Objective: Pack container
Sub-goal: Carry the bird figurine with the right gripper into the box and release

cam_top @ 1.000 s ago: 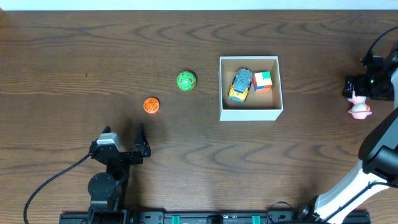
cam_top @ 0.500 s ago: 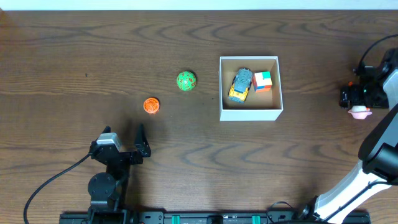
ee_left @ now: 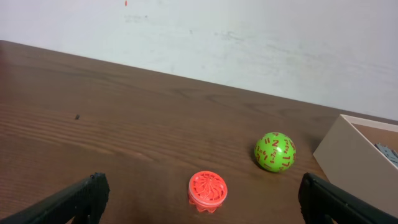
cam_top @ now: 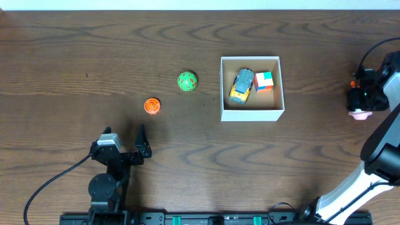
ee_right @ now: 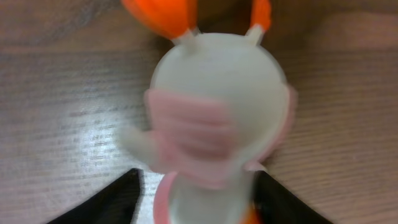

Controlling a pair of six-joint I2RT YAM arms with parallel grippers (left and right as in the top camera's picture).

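Right wrist view: the right gripper (ee_right: 202, 196) straddles a blurred white-and-pink toy (ee_right: 217, 112), a finger close on each side; whether they pinch it I cannot tell. The left gripper (ee_left: 202, 182) gapes wide, holding nothing. The container (cam_top: 252, 114) sits well apart from the right gripper, ahead and to the right of the left gripper

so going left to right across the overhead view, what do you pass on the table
disc → ball → container, with car then cube inside → toy
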